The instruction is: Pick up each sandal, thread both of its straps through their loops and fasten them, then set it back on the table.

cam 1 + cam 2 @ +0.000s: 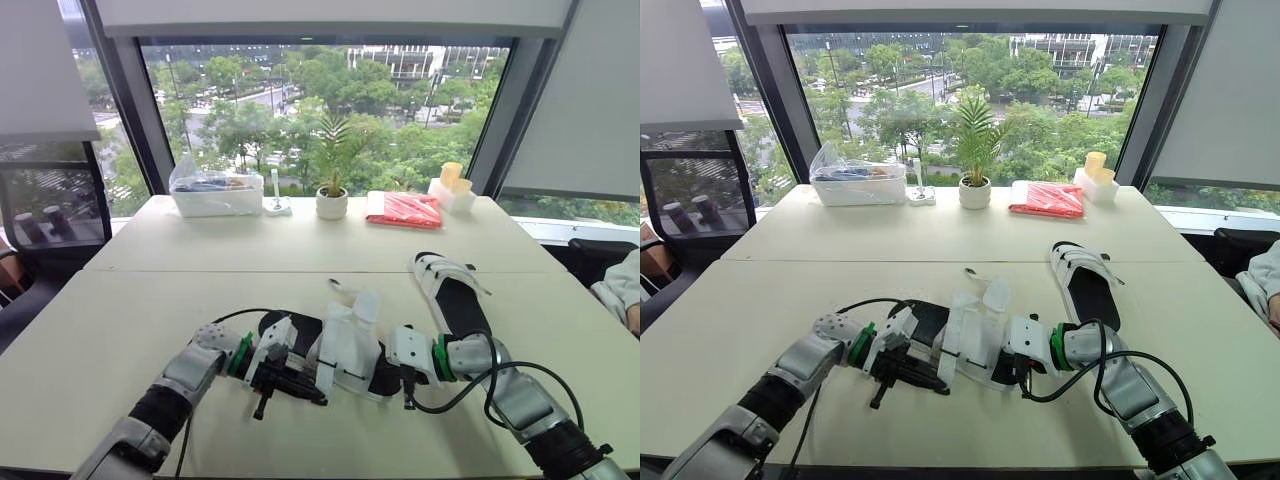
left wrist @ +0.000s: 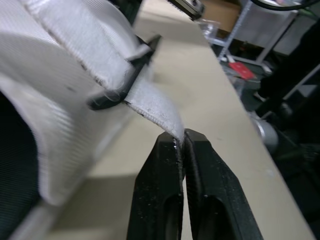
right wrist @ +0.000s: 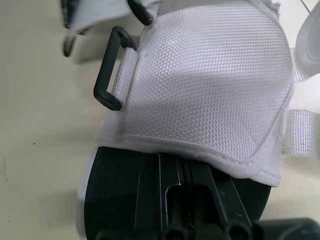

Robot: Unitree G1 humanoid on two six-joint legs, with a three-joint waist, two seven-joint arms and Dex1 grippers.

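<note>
With its fingers pinched together on the tip of a strap [image 2: 150, 100] that already passes through its loop [image 2: 102, 101], the left gripper [image 2: 182, 137] looks nearly finished threading. The right gripper [image 3: 182, 165] is shut over the insole of the sandal [image 1: 350, 350], which sits low at the table [image 1: 150, 310], just left of the other sandal [image 1: 455, 295] and nearer the robot. A second loop [image 3: 107, 75] stands empty. The next move likely calls for pulling the strap taut, folding it back and pressing it down, then threading the second.
</note>
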